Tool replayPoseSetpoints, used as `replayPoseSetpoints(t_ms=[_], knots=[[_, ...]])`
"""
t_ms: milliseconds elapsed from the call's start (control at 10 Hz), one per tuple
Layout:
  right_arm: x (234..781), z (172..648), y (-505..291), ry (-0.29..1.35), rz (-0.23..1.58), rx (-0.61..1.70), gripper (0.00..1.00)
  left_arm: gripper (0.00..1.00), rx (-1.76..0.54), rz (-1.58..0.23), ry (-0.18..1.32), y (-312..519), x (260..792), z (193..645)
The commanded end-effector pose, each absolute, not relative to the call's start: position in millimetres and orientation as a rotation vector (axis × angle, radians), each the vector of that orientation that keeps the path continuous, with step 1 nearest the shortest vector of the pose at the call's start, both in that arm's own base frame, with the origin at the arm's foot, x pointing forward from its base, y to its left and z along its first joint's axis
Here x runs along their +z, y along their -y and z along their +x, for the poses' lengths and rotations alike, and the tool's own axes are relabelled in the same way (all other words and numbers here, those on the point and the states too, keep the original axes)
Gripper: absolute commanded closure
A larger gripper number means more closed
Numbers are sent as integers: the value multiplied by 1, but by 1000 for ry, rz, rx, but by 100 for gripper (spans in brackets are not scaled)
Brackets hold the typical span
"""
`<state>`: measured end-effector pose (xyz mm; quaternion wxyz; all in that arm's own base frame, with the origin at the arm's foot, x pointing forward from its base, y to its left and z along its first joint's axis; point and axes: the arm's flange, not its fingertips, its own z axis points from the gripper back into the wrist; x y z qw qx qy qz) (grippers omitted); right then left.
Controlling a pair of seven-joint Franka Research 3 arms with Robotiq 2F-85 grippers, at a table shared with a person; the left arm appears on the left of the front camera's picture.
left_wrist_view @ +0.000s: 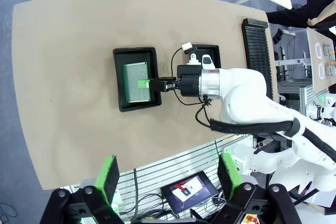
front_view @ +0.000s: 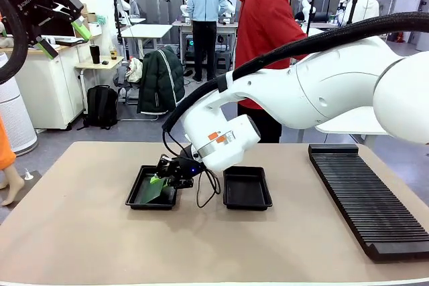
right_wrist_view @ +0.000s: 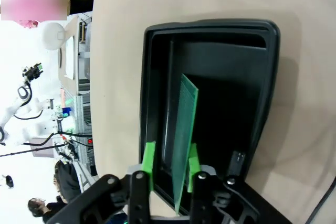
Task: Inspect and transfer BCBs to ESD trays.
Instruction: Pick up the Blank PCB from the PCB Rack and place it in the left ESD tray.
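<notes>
Right gripper reaches low, jaws parted around tilted BCB in tray.

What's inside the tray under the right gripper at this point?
One green BCB, tilted, between the right gripper's green pads, with a gap at one pad. The tray floor beside the board is bare; the strip beneath it is covered.

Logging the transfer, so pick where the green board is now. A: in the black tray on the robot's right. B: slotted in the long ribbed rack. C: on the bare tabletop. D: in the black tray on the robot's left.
D: the green board stands tilted inside the left black tray, between the fingers of the right gripper.
</notes>
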<state>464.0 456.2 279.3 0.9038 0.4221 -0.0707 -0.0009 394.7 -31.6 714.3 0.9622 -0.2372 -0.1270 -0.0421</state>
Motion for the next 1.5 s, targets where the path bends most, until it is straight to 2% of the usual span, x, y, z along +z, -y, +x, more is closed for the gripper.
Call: replayPoseSetpoints(t_ms=[0, 300, 400, 500, 600, 700, 900, 1400], knots=[[302, 464, -469, 181, 772, 16, 41, 0, -83, -483, 258, 30, 714, 395], [325, 470, -493, 243, 528, 135, 14, 0, -83, -483, 258, 30, 714, 395], [335, 471, -496, 246, 471, 152, 26, 0, -83, -483, 258, 30, 714, 395], [347, 471, -496, 245, 428, 169, 0, 0, -83, -483, 258, 30, 714, 395], [359, 470, -493, 240, 390, 181, 7, 0, -83, -483, 258, 30, 714, 395], [370, 470, -488, 241, 382, 197, 0, 0, -83, -483, 258, 30, 714, 395], [386, 468, -477, 224, 424, 214, 0, 0, -83, -483, 258, 30, 714, 395], [427, 455, -456, 194, 274, 305, 0, 0, -83, -483, 258, 30, 714, 395]])
